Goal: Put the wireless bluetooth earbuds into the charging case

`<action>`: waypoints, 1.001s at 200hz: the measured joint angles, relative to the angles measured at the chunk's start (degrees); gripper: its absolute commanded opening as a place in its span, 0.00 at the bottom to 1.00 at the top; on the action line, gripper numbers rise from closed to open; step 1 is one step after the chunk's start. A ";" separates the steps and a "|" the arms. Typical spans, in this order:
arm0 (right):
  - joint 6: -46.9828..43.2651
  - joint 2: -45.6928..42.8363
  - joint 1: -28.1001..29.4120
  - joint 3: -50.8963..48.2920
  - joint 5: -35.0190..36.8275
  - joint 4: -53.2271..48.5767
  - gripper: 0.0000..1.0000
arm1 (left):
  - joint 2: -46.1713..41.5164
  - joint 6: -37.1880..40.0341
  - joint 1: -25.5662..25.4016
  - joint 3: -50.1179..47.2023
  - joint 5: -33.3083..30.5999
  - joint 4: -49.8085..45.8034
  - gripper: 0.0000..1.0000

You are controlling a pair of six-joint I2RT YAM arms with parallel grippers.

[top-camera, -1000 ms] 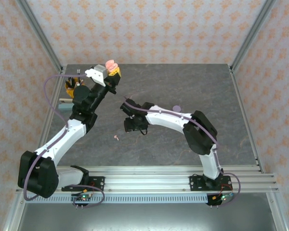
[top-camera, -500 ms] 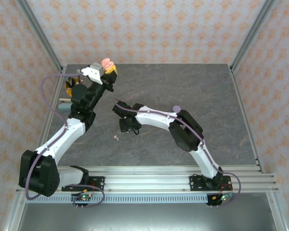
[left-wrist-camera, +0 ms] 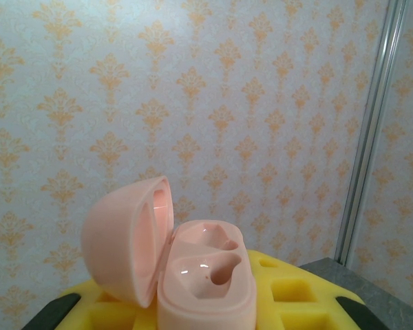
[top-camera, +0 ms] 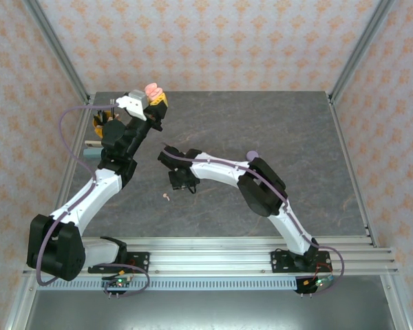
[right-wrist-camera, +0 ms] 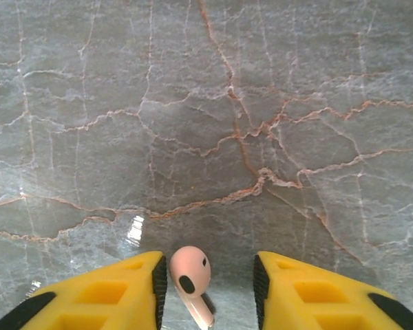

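Observation:
An open pale pink charging case (left-wrist-camera: 205, 278) stands upright with its lid swung to the left and both wells empty. My left gripper (left-wrist-camera: 206, 306) is shut on it and holds it high at the back left (top-camera: 153, 95). My right gripper (right-wrist-camera: 208, 275) is above the table, open, its yellow fingers (right-wrist-camera: 110, 292) not yet down around a pale pink earbud (right-wrist-camera: 190, 273). The earbud lies on the table beyond the fingertips, clear of both pads. In the top view a pale pink earbud (top-camera: 166, 197) lies just below-left of the right gripper (top-camera: 181, 180).
A small lilac object (top-camera: 252, 155) peeks out behind the right arm's elbow. A yellow-and-black fixture (top-camera: 100, 128) and a pale block (top-camera: 91, 147) sit at the table's left edge. Metal posts frame the grey marble table (top-camera: 261, 117).
The right arm has swung left and lowered toward the pink earbud, and its jaws have narrowed. The left arm has lifted the case slightly, then stayed still.

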 measured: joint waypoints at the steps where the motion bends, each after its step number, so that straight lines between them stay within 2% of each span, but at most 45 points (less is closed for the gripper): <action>1: 0.02 0.00 0.02 0.02 0.04 -0.04 0.36 | 0.00 0.00 0.02 0.00 0.00 0.00 0.02; 21: 0.04 0.09 0.13 0.11 0.74 -0.39 0.33 | 0.00 0.00 0.02 0.00 0.02 -0.02 0.03; 74: 0.72 0.11 0.44 0.11 1.88 -0.92 0.18 | 0.09 -0.59 0.02 0.00 0.04 -0.02 0.02; 135: 1.18 -0.59 0.70 -0.90 2.23 0.00 0.15 | 0.11 -1.05 0.00 0.00 0.31 -0.02 0.02; 200: 2.62 -10.19 -2.95 -13.97 2.43 3.54 0.15 | 0.11 -1.75 0.02 0.00 1.70 -0.28 0.02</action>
